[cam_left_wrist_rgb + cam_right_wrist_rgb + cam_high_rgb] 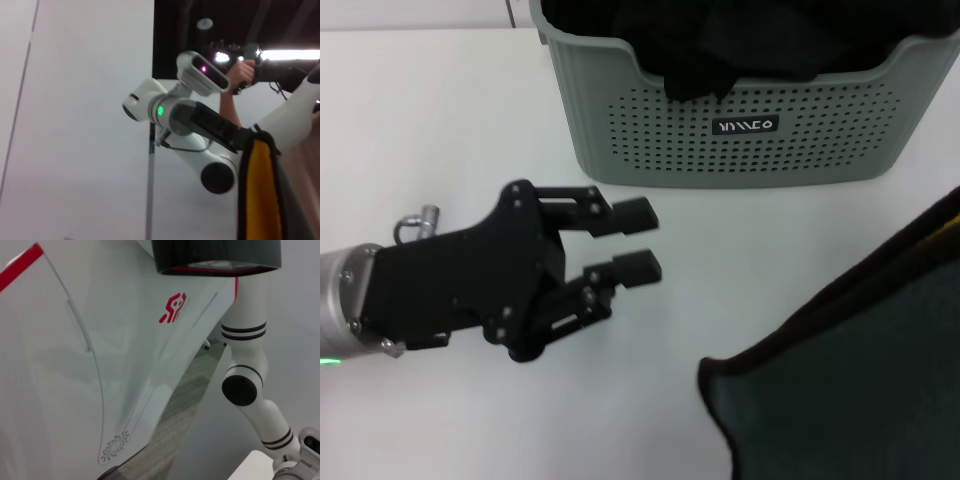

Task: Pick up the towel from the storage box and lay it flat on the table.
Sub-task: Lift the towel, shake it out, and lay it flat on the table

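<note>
Hanging close under my head camera, the towel (850,390) fills the lower right, off the table.

My left claw (638,240) hovers over the white table (440,120) in front of the storage box (720,130), fingers (636,212) spread apart and grasping nothing. From my left wrist the towel's (262,195) yellow side hangs from my right arm's black end, and it looks gripped there, though I cannot tell how that claw is set. Beyond my left claw, the sage-green box stands at the far edge, dark cloth (740,40) heaped inside.
</note>
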{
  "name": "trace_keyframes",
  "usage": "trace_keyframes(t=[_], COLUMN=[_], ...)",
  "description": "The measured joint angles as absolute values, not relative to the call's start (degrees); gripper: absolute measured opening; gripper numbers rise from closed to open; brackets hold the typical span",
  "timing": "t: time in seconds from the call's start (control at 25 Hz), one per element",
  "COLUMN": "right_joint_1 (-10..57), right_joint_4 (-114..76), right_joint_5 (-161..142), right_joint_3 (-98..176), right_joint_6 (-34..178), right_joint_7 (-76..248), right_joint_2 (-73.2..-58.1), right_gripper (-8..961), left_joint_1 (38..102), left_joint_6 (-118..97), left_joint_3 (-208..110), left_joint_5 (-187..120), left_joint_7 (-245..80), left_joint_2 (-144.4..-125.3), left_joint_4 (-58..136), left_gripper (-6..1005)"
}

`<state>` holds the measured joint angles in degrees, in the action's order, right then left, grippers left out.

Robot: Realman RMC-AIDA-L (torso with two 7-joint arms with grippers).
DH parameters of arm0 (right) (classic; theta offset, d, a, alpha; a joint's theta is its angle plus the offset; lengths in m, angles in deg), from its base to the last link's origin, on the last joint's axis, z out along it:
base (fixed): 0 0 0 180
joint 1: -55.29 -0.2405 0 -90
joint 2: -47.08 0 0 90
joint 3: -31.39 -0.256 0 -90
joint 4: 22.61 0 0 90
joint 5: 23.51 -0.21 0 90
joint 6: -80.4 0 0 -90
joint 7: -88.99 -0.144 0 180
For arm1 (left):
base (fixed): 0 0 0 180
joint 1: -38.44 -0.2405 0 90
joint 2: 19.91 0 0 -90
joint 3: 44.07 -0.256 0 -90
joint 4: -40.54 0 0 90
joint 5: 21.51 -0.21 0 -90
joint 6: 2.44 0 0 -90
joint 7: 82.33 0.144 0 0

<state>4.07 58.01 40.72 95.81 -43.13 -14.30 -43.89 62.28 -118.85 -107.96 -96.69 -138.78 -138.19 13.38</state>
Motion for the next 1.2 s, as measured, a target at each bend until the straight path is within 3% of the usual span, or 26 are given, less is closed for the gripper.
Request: trace_keyframes(t=[0.28,0.56,0.76,0.84,1.04,1.08,1.2], right_joint_1=[4.0,5.0,6.8,7.5,8.8,8.7,7.9], right_joint_4=[57.4,55.6,55.1,54.1,46.3,44.5,40.1], right_joint_5=[43.5,47.0,46.5,45.2,39.6,39.0,38.5], right_joint_3=[95.2,83.9,72.8,69.6,68.0,68.1,70.3], right_joint_6=[-43.0,-42.7,-42.1,-42.1,-40.9,-40.9,-42.3], right_joint_7=[-13.3,-11.6,-10.8,-10.0,-5.8,-5.3,-5.3], right_joint_2=[-45.43,-52.19,-56.43,-57.38,-57.21,-56.67,-53.23], right_gripper=[0,1,1,0,0,1,1], left_joint_1=[64.3,67.2,67.3,67.2,68.0,68.3,68.9], left_joint_6=[-118.9,-118.8,-118.7,-118.7,-118.6,-118.6,-118.5], left_joint_3=[-112.3,-115.1,-115.1,-115.1,-115.1,-115.1,-115.0], left_joint_5=[-97.0,-97.6,-97.5,-97.3,-97.2,-97.2,-97.1], left_joint_7=[-138.3,-138.1,-137.6,-136.3,-132.6,-132.2,-131.5], left_joint_2=[-139.41,-139.75,-139.85,-140.00,-140.20,-140.25,-140.29], left_joint_4=[13.4,14.7,15.1,15.8,18.8,19.3,19.9], left_gripper=[315,315,315,315,314,314,314])
